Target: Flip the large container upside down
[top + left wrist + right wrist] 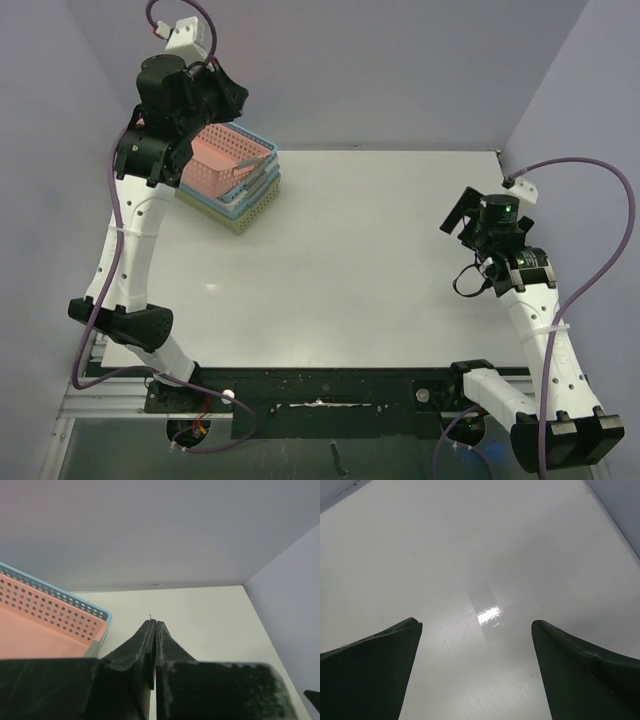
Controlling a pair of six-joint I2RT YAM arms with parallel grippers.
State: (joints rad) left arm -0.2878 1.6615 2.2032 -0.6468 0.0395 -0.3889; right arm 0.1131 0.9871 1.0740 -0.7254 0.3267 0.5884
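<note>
From above, the left gripper [236, 100] hangs over the far left corner of the table [350, 270], with a stack of baskets [235, 180] just below and in front of it: a pink basket [232, 150] on top, a blue basket [262, 183] under it and a green basket [240, 218] at the bottom, all open side up. The green one may be the largest, though the nesting makes that hard to judge. The right gripper [458, 218] sits well apart from the stack, far off to its right, low over bare table. In the left wrist view the left gripper [154, 625] has its fingers pressed together with nothing between them; the pink basket [35, 630] lies to its left and below, the blue basket's rim [65, 596] showing just beyond it. In the right wrist view the right gripper [476, 625] has its fingers spread wide, only the table [470, 555] under the gap.
</note>
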